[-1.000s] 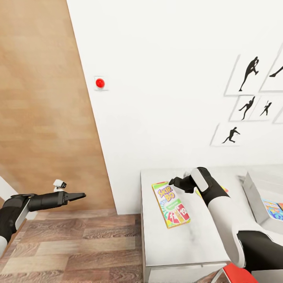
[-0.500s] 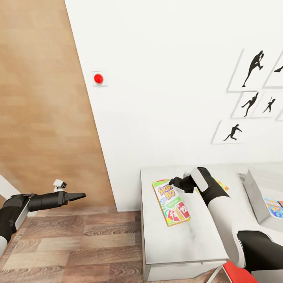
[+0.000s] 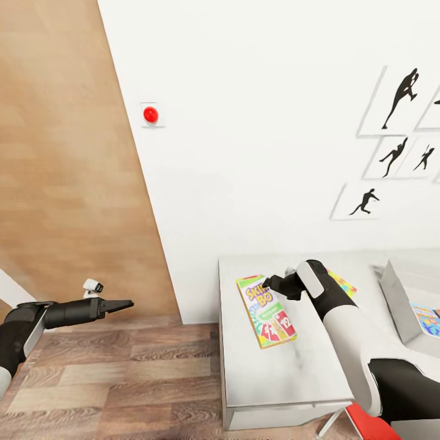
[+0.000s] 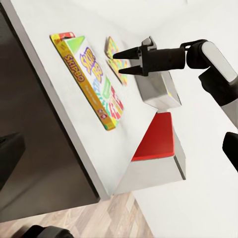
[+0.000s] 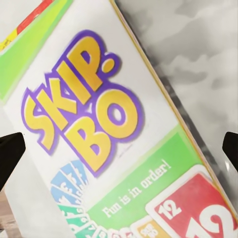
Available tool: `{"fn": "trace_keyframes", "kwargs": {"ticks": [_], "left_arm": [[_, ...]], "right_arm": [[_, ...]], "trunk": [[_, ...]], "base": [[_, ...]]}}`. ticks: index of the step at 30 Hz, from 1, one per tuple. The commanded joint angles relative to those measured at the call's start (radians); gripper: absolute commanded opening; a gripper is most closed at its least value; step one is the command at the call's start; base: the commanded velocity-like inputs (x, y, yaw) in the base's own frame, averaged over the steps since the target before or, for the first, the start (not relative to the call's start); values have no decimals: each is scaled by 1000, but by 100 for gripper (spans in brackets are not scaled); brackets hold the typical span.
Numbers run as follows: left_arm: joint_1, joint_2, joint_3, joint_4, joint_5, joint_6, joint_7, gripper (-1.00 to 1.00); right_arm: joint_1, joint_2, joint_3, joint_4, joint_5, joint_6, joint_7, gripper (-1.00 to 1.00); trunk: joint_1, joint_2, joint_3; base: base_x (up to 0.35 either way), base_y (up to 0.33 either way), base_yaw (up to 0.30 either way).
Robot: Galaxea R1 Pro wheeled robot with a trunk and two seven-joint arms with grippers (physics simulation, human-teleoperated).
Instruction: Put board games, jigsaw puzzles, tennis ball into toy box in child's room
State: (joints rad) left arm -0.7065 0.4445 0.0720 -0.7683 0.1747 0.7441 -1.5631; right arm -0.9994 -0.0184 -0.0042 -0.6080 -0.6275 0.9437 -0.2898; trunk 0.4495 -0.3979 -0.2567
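We find the right gripper [image 3: 267,285] spread wide above the SKIP BO box [image 3: 267,311] (flat on the table [image 3: 287,373]); left gripper [image 3: 125,303] also wide, empty.

The flat green card game box [image 5: 119,129] says "SKIP-BO", "Fun is in order!" (and a red "12").

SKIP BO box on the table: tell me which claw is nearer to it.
Right. The right claw hovers open just over the SKIP BO box on the table; the left claw is off the table's side, above the wood floor.
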Motion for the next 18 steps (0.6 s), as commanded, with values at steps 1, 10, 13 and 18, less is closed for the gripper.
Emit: {"fn": "trace_keyframes", "kwargs": {"ticks": [1,10,13,18], "left_arm": [[-1,0,0,0,0,11,-4,100],[-1,0,1,0,0,11,-4,100],[-1,0,1,0,0,11,-4,100],[-1,0,2,0,0,11,-5,100]], "right_arm": [[-1,0,0,-1,-11,3,-9,100],[-1,0,0,-1,-11,4,-9,100],[-1,0,0,-1,-11,4,-8,100],[-1,0,0,-1,-12,4,-8,100]], "trunk": [[1,-2,-4],[1,-2,-18],[1,-2,-23],[1,-2,-32]], "base": [[0,0,0],[0,0,0],[0,0,0],[0,0,0]]}}
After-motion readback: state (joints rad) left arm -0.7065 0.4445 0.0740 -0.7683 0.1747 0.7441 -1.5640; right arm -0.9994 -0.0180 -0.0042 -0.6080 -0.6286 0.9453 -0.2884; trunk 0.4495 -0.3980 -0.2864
